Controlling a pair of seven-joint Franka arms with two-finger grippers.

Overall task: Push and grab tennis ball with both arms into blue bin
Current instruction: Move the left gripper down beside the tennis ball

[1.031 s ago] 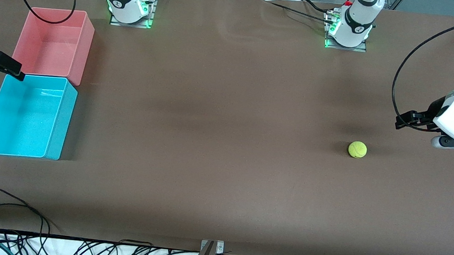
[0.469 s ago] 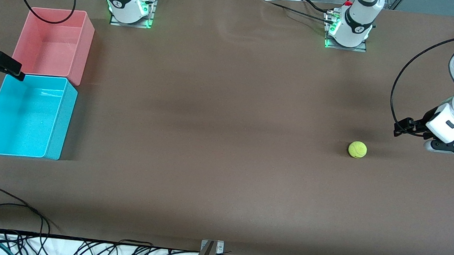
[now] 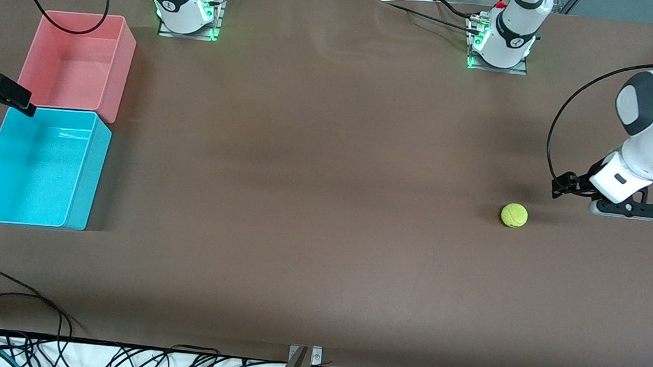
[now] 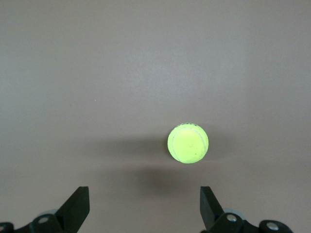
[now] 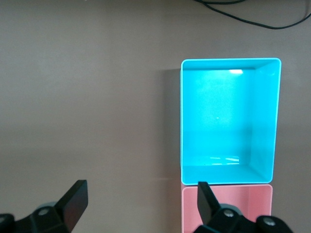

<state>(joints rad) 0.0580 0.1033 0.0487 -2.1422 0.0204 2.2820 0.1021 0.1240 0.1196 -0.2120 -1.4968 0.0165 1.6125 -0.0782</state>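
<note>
Left gripper (image 3: pixel 563 185): hangs well above the counter (image 3: pixel 324 207) at the left arm's end, fingers (image 4: pixel 77 206) spread wide with nothing between them, just beside the tennis ball and not touching it
Tennis ball (image 3: pixel 514 215): a fuzzy yellow-green ball resting alone on the bare brown counter toward the left arm's end, well apart from both bins; in the left wrist view (image 4: pixel 188 143) it sits ahead of the open fingertips, casting a soft shadow
Right gripper (image 3: pixel 6 96): waits at the right arm's end of the counter, over the seam where the two bins meet, fingers (image 5: pixel 73 199) parted and holding nothing
Blue bin (image 3: pixel 87 177): a cyan rectangular tub with rounded corners, standing upright and holding nothing, at the right arm's end; the right wrist view looks straight down into it (image 5: pixel 265 121)
Pink bin (image 3: pixel 120 71): same-sized tub touching the blue bin's short side, farther from the front camera
Cables (image 3: pixel 8 303): black loops trailing along the counter's near edge
</note>
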